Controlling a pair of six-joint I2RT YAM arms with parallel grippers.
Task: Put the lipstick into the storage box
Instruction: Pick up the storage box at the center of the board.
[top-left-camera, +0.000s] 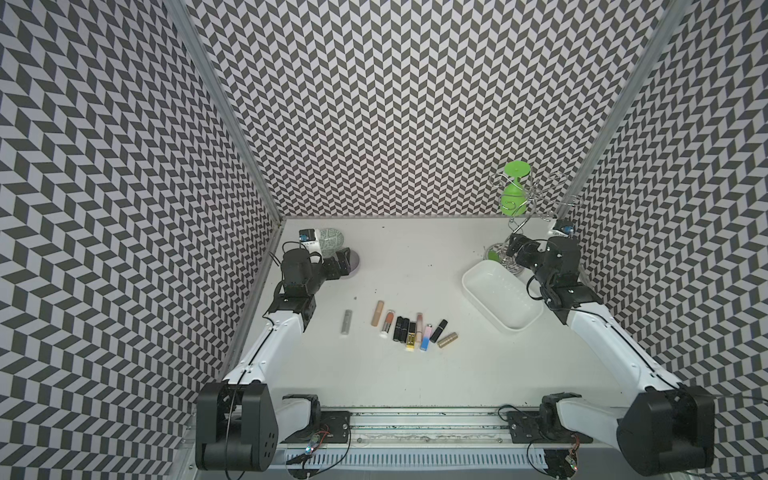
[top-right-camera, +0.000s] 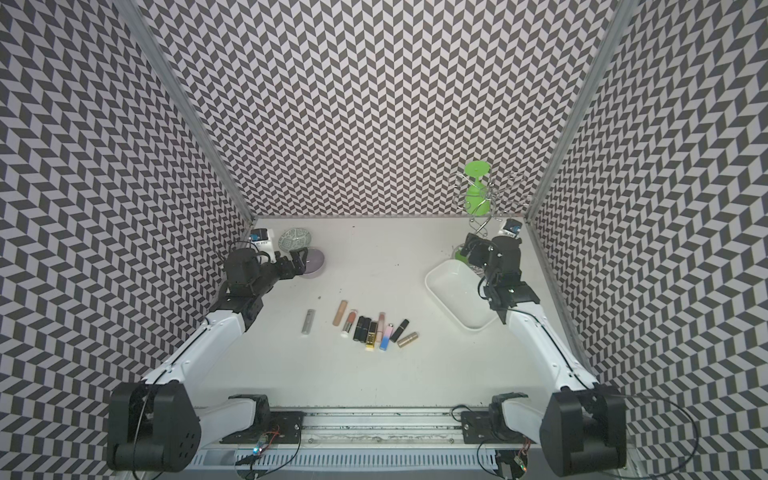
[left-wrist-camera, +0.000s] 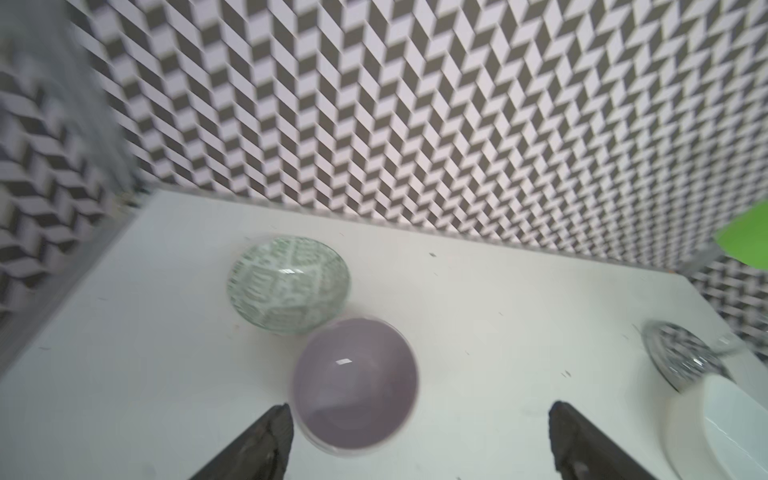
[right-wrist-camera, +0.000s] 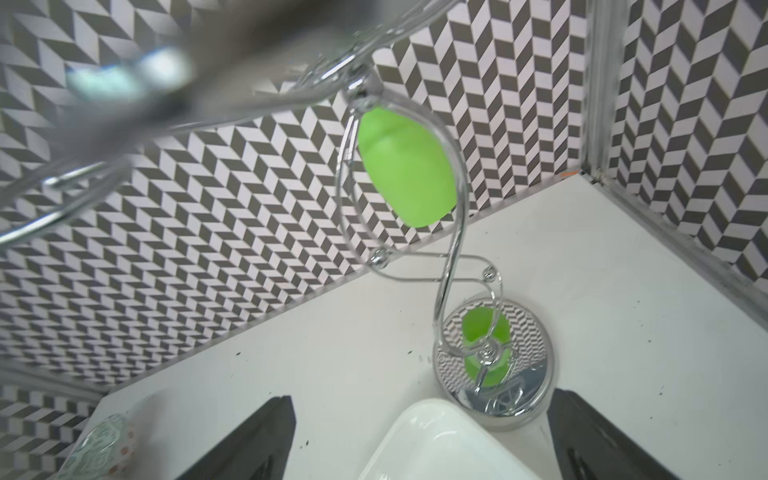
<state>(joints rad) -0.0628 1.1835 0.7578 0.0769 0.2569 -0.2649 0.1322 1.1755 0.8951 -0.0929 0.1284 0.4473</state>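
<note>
Lipstick tubes (top-left-camera: 411, 332), small hard cylinders in black, gold, pink and beige, are laid in a row on the white table (top-left-camera: 415, 270), well apart from the shallow white plastic storage box (top-left-camera: 498, 299). Judged light, rigid, slick; best pinched across the barrel. Left gripper (left-wrist-camera: 419, 409) and right gripper (right-wrist-camera: 422, 399) are spread open, empty.

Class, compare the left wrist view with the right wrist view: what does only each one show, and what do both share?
Left wrist only: the round lilac bowl. Right wrist only: the chrome wire stand's curled stem. Both share: the shallow white plastic storage box, the stand's mirrored round base and the green-patterned round bowl, which is blurred in the right wrist view.
</note>
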